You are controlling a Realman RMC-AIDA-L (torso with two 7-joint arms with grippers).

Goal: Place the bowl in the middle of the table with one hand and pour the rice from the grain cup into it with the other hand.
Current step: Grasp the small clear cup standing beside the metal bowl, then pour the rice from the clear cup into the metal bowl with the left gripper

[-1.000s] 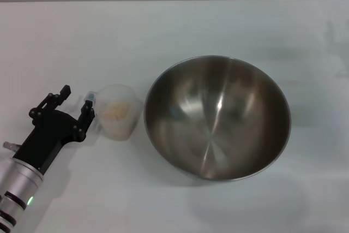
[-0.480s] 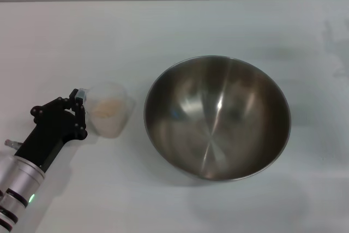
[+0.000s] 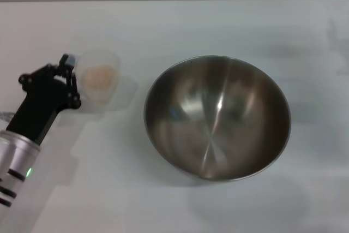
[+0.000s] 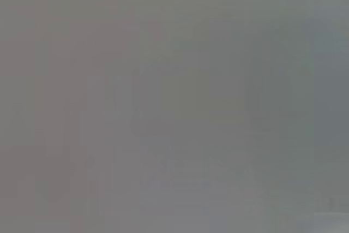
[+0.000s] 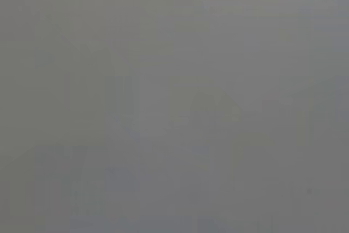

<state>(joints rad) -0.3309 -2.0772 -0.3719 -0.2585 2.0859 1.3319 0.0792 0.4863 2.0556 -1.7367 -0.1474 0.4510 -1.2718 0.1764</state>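
Note:
The steel bowl (image 3: 217,116) sits upright on the white table (image 3: 180,25), slightly right of centre in the head view. To its left, the clear grain cup (image 3: 98,78) holds pale rice (image 3: 100,76). My left gripper (image 3: 68,66) is shut on the cup's far-left side, where the handle is hidden. The cup hangs above the table, and its faint shadow falls toward the bowl. It stays about upright and well apart from the bowl's rim. The right gripper is out of view. Both wrist views show only flat grey.
Bare white tabletop surrounds the bowl on every side. The table's far edge runs along the top of the head view. My left arm (image 3: 22,145) comes in from the lower left corner.
My left gripper closed on the grain cup, then raised it and carried it back and to the left, away from the bowl. The bowl has not moved.

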